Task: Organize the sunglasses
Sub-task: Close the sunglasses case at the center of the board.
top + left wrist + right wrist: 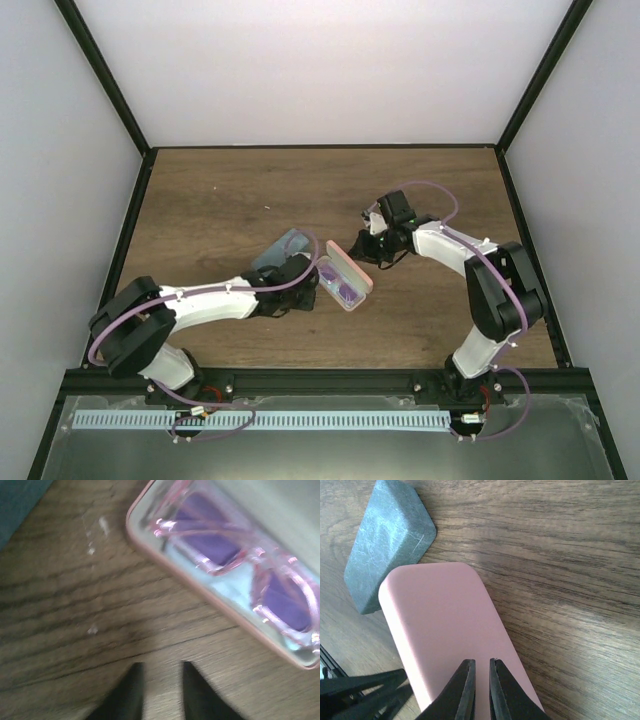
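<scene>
Left gripper (161,666) hangs part open and empty just short of the pink case (445,630). The purple sunglasses (240,562) lie inside it. Right gripper (481,662), closed, sits over its lid. Probably left: shutting it. Red pair unseen; grey case (387,540) sits beside.

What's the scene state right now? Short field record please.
glasses: one pair, pink frame, purple lenses, lying inside the pink case
pink case: open, on the table between the two arms
grey case: closed, on the table beside the pink case
left gripper: open, empty, over bare wood just off the pink case's rim
right gripper: shut, tips at the pink lid; cannot tell if it grips it
other glasses: none in view
</scene>
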`<control>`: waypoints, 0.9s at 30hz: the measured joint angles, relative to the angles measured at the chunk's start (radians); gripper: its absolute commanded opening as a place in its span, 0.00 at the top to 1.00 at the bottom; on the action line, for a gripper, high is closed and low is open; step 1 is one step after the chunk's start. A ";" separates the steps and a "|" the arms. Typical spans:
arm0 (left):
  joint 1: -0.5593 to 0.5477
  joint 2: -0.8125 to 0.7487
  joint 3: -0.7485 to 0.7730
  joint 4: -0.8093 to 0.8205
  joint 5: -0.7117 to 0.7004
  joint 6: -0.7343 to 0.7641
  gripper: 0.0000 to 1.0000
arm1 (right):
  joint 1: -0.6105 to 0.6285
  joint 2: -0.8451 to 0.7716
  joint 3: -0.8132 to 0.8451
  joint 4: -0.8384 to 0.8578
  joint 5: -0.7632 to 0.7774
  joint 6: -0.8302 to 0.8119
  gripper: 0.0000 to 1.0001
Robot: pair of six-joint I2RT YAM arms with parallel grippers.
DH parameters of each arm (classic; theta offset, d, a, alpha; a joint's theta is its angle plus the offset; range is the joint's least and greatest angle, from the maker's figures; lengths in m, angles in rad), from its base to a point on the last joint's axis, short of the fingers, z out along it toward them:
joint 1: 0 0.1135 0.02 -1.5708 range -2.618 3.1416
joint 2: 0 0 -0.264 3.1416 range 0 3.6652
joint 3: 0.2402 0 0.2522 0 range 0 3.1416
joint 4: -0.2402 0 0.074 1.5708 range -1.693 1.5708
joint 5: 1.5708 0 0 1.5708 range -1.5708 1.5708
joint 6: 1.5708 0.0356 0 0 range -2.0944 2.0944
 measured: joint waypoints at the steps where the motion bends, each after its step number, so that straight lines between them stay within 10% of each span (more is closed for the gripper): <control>1: 0.000 0.002 -0.009 -0.015 -0.002 -0.018 0.95 | 0.000 0.003 0.000 0.000 0.000 0.000 0.91; 27: 0.051 0.242 0.061 0.227 0.130 -0.183 0.96 | 0.006 0.008 -0.032 0.004 -0.008 0.000 0.91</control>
